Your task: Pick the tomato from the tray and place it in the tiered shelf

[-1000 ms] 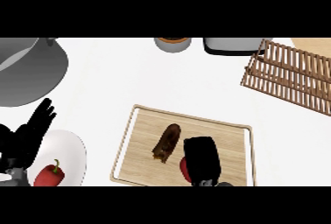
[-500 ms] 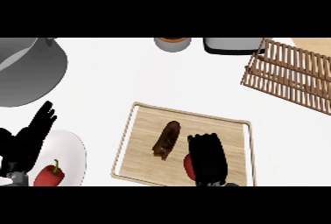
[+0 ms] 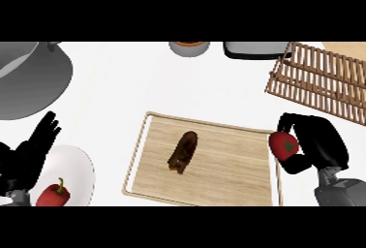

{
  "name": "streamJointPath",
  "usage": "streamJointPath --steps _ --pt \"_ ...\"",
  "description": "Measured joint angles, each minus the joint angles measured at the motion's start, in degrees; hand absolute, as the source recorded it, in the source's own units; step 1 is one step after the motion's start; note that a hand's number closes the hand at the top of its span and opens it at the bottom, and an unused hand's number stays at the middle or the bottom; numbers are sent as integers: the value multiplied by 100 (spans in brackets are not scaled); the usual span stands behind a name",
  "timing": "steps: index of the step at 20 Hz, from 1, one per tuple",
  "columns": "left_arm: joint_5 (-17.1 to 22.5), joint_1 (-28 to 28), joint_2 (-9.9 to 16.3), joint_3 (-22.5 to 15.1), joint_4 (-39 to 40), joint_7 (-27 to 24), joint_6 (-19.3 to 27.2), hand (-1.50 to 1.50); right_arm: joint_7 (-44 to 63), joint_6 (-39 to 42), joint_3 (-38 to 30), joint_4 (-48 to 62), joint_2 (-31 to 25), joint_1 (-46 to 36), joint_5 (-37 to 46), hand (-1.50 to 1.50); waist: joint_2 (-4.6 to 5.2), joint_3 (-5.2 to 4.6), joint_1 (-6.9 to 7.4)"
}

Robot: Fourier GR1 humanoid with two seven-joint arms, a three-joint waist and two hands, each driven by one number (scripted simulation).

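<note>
The right hand (image 3: pixel 314 145) is curled round the tomato (image 3: pixel 283 146), holding it at the right edge of the wooden tray (image 3: pixel 214 189), between the tray and the slatted tiered shelf (image 3: pixel 322 80) beyond it. A dark brown item (image 3: pixel 184 152) lies near the tray's centre. Left of the tray, the left hand (image 3: pixel 28 152) rests with fingers straight and spread, beside a white plate (image 3: pixel 79 167) carrying a red pepper (image 3: pixel 53 194).

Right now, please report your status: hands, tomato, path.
Right hand shut on tomato, at tray edge. Left hand open, resting. Tiered shelf ahead, nothing between.
</note>
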Motion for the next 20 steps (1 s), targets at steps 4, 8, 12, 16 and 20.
streamJointPath --steps 4,8,12,16,20 --pt "6 116 -1 39 -50 -34 -49 0 -255 230 -806 -444 -312 67 -689 150 -9 -3 4" --pt "5 42 16 101 102 -68 -74 0 -95 684 -1495 -1142 -364 175 -1491 150 -16 -7 -34" --pt "11 10 36 126 68 19 -81 0 239 1085 -2262 -1838 -285 250 -2472 150 -29 -6 -61" --pt "4 134 31 126 -52 40 -112 0 816 1567 -3140 -2469 -405 84 -3542 150 -36 -8 -54" --pt "-48 131 -29 101 -36 -2 -118 0 1382 1860 -3897 -2915 -635 -115 -4375 150 -26 -9 -26"
